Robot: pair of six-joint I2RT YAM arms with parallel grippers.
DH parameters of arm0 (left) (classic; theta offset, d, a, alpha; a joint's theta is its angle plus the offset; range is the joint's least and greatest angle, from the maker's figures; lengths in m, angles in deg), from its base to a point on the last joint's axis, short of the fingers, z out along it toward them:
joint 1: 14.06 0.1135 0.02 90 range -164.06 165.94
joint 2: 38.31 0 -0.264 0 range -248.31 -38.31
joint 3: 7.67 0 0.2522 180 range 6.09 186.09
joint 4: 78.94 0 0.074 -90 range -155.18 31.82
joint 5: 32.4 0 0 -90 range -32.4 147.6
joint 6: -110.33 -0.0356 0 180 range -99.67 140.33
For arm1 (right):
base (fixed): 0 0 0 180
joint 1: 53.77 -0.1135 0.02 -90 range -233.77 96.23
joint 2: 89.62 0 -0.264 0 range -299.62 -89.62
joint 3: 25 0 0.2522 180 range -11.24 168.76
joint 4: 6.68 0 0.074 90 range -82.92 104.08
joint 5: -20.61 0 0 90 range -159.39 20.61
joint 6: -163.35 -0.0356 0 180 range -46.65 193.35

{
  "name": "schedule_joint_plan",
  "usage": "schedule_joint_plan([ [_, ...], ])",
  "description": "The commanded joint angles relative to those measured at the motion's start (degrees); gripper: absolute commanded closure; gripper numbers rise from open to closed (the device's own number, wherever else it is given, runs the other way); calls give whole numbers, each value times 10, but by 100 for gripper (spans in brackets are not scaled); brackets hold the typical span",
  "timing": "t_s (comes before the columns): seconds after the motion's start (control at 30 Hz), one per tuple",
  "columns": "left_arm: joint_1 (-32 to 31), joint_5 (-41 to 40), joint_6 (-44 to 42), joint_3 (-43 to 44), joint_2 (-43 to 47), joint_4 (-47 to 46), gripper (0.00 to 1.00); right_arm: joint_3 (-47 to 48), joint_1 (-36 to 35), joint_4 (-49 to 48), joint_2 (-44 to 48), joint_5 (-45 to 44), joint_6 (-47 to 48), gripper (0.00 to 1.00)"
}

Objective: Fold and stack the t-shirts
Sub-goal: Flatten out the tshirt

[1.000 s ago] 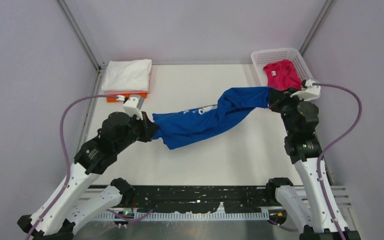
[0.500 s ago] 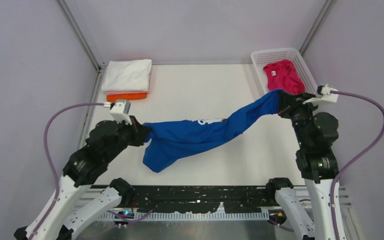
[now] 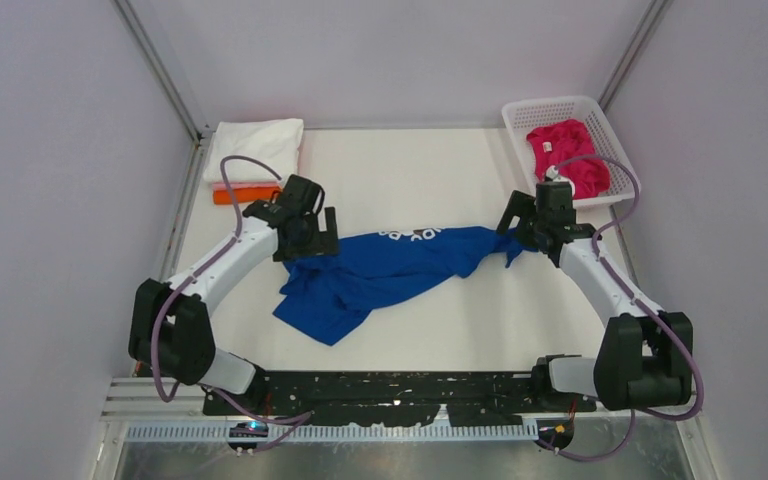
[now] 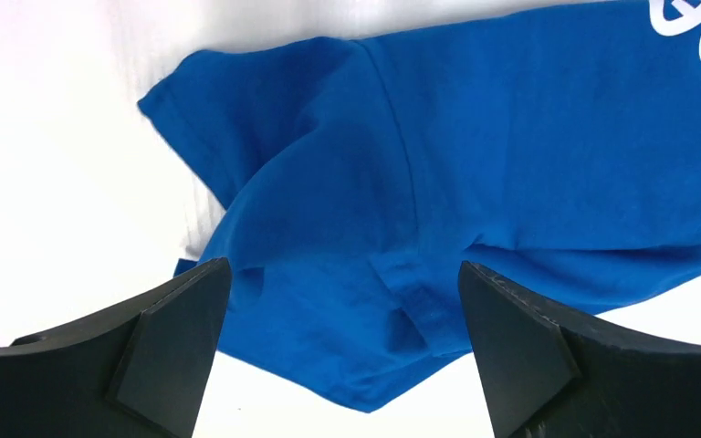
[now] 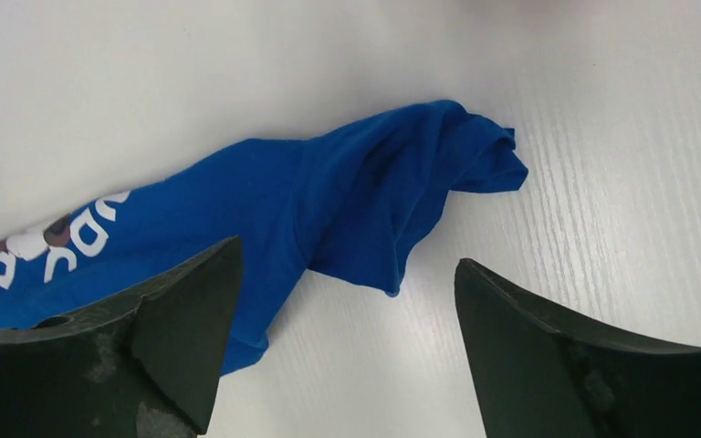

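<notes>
Released since the earlier frame, the blue t-shirt is laid crumpled mid-way across the counter; the left end effector and right end effector are opened, empty. Cloth is to be flattened before folding.

Side by side, the left arm and right arm pair curved white link shells with chunky black joint housings. A mauve cable loops along each. The wrist cameras show matte black, wedge-shaped fingers with scuffed faces, and a black perforated base rail spans the near edge.
</notes>
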Motion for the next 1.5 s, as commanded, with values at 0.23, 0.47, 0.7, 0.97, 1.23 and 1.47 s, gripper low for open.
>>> schedule_joint_plan([
  [0.23, 27, -41, 27, -175, 236, 3, 0, -12, -13, -2, 90, 25, 54, 5],
  [0.47, 72, 26, 33, -240, 222, -90, 2, -70, -104, -22, 116, 103, 57, 4],
  [0.7, 109, 84, 18, -224, 129, -194, 20, -116, -121, -93, 112, 143, 12, 4],
  [0.97, 124, 95, 2, -187, 57, -213, 80, -138, -137, -143, 70, 122, -37, 0],
  [1.23, 126, 84, -2, -192, 103, -228, 100, -127, -142, -159, 18, 53, -34, 5],
  [1.47, 126, 53, 4, -196, 196, -189, 100, -114, -144, -236, -21, 73, -62, 26],
])
